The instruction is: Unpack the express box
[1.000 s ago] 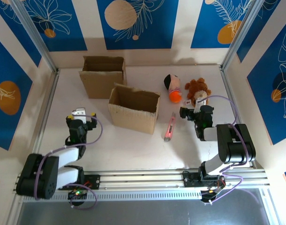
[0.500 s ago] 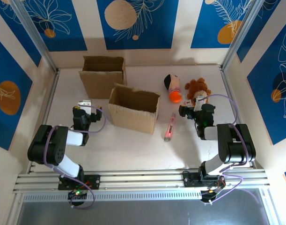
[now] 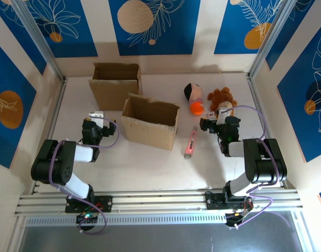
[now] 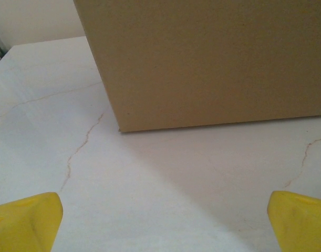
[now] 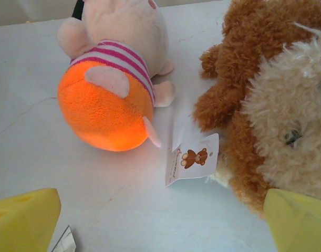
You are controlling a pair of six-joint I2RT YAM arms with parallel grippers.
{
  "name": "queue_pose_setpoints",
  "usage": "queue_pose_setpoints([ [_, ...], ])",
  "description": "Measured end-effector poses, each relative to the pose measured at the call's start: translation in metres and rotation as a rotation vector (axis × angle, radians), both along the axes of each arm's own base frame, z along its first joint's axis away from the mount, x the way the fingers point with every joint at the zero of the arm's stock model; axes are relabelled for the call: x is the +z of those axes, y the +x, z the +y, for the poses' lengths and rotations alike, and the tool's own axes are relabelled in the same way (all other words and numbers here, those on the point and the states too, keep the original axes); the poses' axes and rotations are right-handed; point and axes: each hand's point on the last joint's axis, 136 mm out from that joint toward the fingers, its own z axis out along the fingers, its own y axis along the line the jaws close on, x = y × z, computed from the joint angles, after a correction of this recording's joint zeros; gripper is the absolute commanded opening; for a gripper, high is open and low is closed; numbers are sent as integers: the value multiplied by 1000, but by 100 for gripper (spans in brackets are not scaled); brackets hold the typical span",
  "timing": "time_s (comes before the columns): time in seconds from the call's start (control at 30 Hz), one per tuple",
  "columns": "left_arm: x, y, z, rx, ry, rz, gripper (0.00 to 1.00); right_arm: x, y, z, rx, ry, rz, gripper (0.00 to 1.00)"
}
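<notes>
Two open brown cardboard boxes stand on the white table: one at the back left [image 3: 115, 84] and one in the middle [image 3: 149, 122]. My left gripper [image 3: 97, 117] is open just in front of the back-left box, near its left corner. In the left wrist view, a plain box wall [image 4: 213, 63] stands ahead, with bare table between my yellow fingertips [image 4: 23, 223]. My right gripper [image 3: 215, 124] is open and empty just short of an orange and pink striped plush [image 5: 110, 100] and a brown bear plush [image 5: 276, 100] with a paper tag [image 5: 192, 160].
A red utility knife [image 3: 191, 142] lies on the table between the middle box and the right arm. Both plush toys [image 3: 194, 98] lie at the back right. Metal frame posts and blue patterned walls enclose the table on three sides.
The left arm carried its gripper a little farther back toward the back-left box. The right gripper barely moved.
</notes>
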Motion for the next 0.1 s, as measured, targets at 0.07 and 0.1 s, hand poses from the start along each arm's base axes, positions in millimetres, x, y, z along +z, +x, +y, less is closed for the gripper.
queue_pose_setpoints([
  [0.07,0,0,0,-8,-4,2,100,0,0,0,0,0,0,99],
  [0.1,-1,0,-1,-11,-5,5,100,0,0,0,0,0,0,99],
])
